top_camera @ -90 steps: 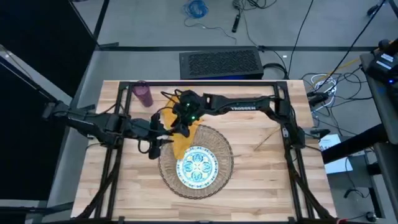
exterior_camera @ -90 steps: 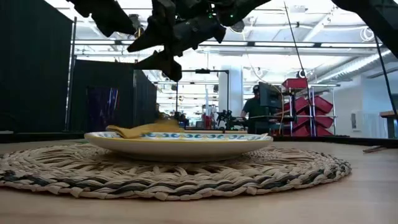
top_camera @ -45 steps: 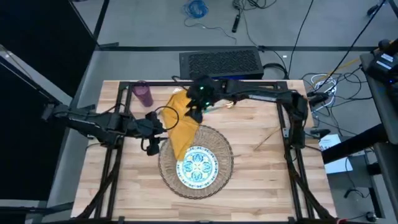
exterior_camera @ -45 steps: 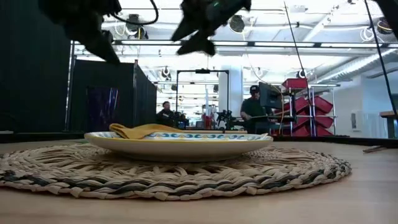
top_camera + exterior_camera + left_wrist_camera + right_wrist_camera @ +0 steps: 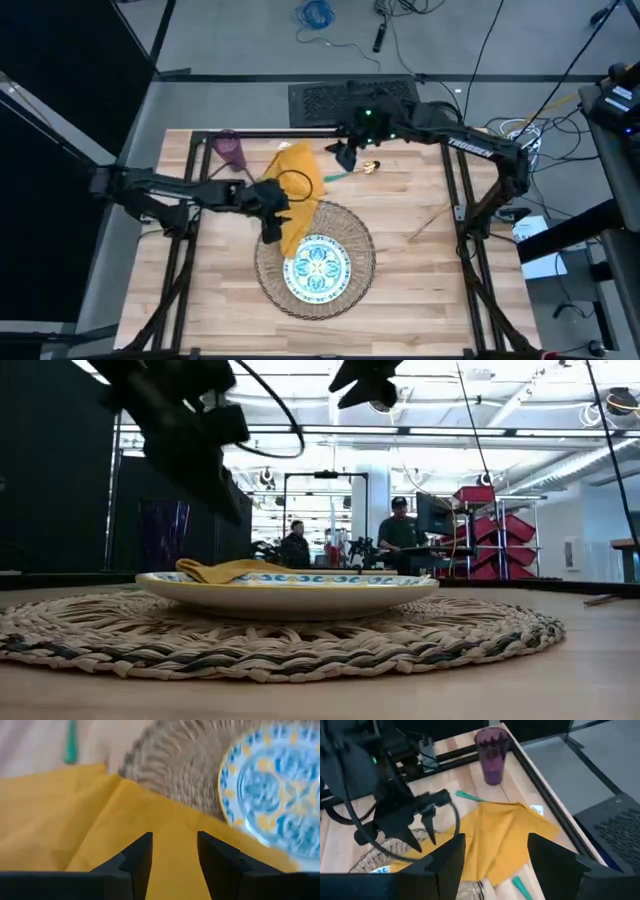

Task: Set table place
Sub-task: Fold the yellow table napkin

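Observation:
The mustard-yellow napkin point(image 5: 295, 190) lies spread on the table point(image 5: 420, 290). Its near end point(image 5: 225, 570) rests over the placemat point(image 5: 362, 245) and on the rim of the teal-patterned plate point(image 5: 318, 270). My left gripper point(image 5: 175, 855) hovers open above the napkin's near part, beside the plate. My right gripper point(image 5: 495, 855) stands open, higher up, over the far side of the table, just right of the napkin's far end. A purple cup point(image 5: 230, 150) stands at the far left. Teal-handled cutlery point(image 5: 340, 174) lies by the napkin's far right edge.
A thin light stick-like piece point(image 5: 430, 222) lies on the wood right of the placemat. Black rails point(image 5: 330, 133) frame the table. Bare wood shows at the near and right sides. In the low view, people point(image 5: 400, 530) stand in the room far behind the table.
My right gripper has drawn the napkin toward the far edge, let go, then risen and gone toward the table's right. The napkin, bunched beside the plate before, now lies spread out, its near end staying on the plate. My left gripper has moved right, over the napkin.

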You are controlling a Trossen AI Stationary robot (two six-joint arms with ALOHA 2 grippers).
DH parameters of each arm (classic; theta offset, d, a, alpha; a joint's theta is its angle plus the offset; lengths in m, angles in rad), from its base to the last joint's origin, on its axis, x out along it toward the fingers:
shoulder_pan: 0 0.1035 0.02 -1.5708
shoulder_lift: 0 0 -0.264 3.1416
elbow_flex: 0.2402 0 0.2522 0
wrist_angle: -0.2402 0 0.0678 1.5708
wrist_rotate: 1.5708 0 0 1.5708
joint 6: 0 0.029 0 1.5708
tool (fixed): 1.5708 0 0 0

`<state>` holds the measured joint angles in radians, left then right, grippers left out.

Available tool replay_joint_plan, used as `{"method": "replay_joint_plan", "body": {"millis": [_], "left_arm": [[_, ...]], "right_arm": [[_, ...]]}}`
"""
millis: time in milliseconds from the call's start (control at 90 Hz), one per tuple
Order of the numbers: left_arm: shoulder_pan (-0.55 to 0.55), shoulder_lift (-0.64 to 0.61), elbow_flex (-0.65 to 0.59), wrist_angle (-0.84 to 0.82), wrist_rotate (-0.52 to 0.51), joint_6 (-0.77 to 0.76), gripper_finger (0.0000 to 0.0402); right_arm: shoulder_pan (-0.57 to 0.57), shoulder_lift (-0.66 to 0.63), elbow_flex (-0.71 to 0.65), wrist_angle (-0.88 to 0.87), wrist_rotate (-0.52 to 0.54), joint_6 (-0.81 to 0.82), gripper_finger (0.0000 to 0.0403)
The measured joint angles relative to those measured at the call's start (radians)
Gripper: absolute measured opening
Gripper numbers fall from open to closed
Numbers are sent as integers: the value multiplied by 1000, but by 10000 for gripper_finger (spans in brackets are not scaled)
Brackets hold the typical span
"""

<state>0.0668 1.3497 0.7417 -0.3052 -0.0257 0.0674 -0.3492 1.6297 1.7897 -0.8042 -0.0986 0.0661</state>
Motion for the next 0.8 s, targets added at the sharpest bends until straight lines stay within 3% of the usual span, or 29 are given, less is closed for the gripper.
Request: {"method": "replay_joint_plan", "body": {"millis": [411,600,800], "left_arm": [[133,125,131,-55,-12,334,139],[206,206,166,-84,52,381,139],[213,236,182,-129,99,398,139]], "right_arm": [[-24,-2,-1,-55,-7,-48,201],[-52,-2,-1,-73,-5,-62,201],[-75,-2,-1,-82,-12,-76,201]]}}
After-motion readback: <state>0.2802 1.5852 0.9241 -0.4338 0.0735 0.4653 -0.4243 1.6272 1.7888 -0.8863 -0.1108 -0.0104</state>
